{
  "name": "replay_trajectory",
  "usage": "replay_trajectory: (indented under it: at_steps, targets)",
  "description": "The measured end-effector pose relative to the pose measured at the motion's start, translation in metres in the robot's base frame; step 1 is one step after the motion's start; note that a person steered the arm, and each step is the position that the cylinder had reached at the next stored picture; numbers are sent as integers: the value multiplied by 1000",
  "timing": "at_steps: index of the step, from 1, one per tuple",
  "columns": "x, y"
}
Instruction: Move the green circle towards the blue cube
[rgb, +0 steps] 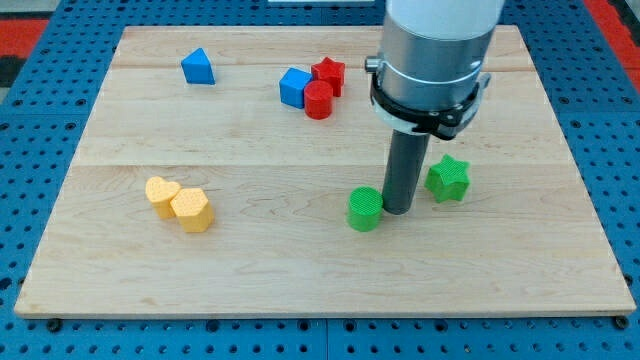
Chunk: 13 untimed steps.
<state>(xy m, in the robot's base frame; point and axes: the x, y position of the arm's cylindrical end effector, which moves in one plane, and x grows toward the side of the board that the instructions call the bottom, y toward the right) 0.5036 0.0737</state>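
Note:
The green circle (365, 209) lies on the wooden board, below the middle, toward the view's right. My tip (397, 210) stands right beside it, touching or nearly touching its right edge. The blue cube (294, 87) sits near the view's top centre, up and to the left of the green circle. It is pressed against a red cylinder (318, 100) and a red star (328, 74).
A green star (448, 179) lies just right of my tip. A blue triangular block (198, 67) sits at the top left. Two yellow blocks (162, 194) (191, 209) lie side by side at the left. The board's edge (320, 313) meets a blue pegboard surround.

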Motion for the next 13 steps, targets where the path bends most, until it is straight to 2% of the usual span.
replay_trajectory:
  at_steps: [1, 2, 3, 5, 6, 7, 8, 9, 11, 12, 13]
  targets:
    - [21, 26]
    - [54, 25]
    - [45, -28]
    - [-62, -78]
    - [-72, -88]
    - [-49, -79]
    - [-46, -53]
    - [-52, -21]
    - [-113, -51]
    - [-119, -50]
    - [-100, -44]
